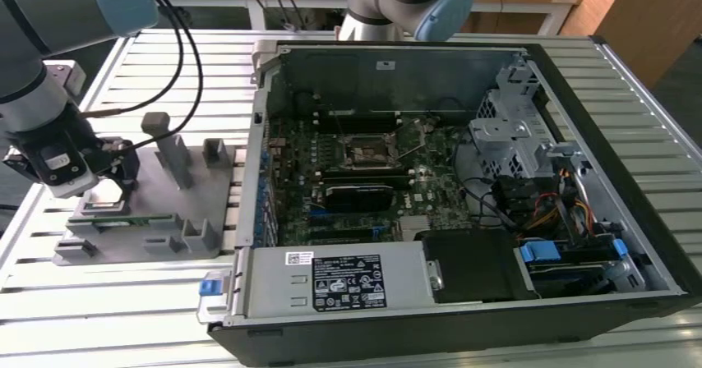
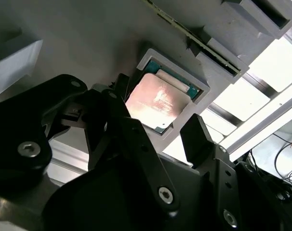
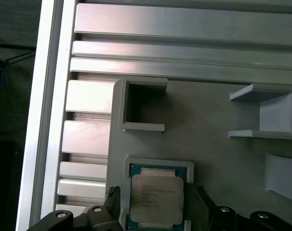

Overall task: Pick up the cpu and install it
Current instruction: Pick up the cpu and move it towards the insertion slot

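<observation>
**Open claw [image 2: 158, 109] over cpu [image 3: 157, 195], chip not yet lifted**

The cpu lay flat, metal lid up, in a shallow square pocket [image 3: 159, 164] of the grey fixture plate [image 1: 148, 224]. The plate sat on the slatted tabletop [image 1: 110, 302], at the exterior view's left of the open computer case [image 1: 614, 245]. The empty socket [image 1: 367, 149] on the board inside the case was well apart from the chip.

The claw was spread open and held nothing. In both wrist views its black fingers [image 2: 196, 139] stood on either side of the pocket, with the cpu between them. Whether a fingertip touched the pocket rim could not be told. The work stood at the approach to the grasp.

Handling, as a judgement:
- **Weight and stiffness:** light, stiff and thin, so little squeeze should be needed.
- **Slip:** the smooth metal lid looked slick, and an off-centre pinch could let it twist or pop out.
- **Fragility:** the underside and the thin green rim were likely fragile, so it should not be scraped or dropped.
- **Where to grip:** on two opposite side edges, square-on and kept level. The pocket walls left little room beside the chip, so the fingertips would have to come down straight.
</observation>
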Motion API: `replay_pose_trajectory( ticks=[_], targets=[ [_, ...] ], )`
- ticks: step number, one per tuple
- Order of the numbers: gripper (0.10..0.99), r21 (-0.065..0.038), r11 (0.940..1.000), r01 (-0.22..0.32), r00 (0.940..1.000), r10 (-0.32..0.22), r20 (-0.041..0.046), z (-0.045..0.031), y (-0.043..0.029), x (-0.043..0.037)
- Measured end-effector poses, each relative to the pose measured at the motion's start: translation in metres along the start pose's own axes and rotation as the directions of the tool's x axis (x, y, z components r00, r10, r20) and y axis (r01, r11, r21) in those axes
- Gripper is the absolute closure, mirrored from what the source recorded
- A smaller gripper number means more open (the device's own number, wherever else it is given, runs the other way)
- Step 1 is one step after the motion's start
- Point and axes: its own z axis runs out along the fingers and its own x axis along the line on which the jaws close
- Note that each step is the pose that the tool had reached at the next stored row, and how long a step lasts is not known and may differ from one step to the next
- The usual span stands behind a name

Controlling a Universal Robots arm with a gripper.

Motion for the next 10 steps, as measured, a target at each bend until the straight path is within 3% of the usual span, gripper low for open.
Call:
replay_pose_trajectory(
  ticks=[3,8,10],
  targets=[
    [0.380,0.011,0.9999,0.000,1.0000,0.000,0.0044,0.0028,0.0001,0.0009],
    [0.380,0.016,0.9999,0.000,1.0000,0.000,0.0050,0.0054,0.0033,0.0007],
    [0.380,0.026,0.9997,0.000,1.0000,0.000,0.0054,0.0055,0.0040,0.0006]
  ],
)
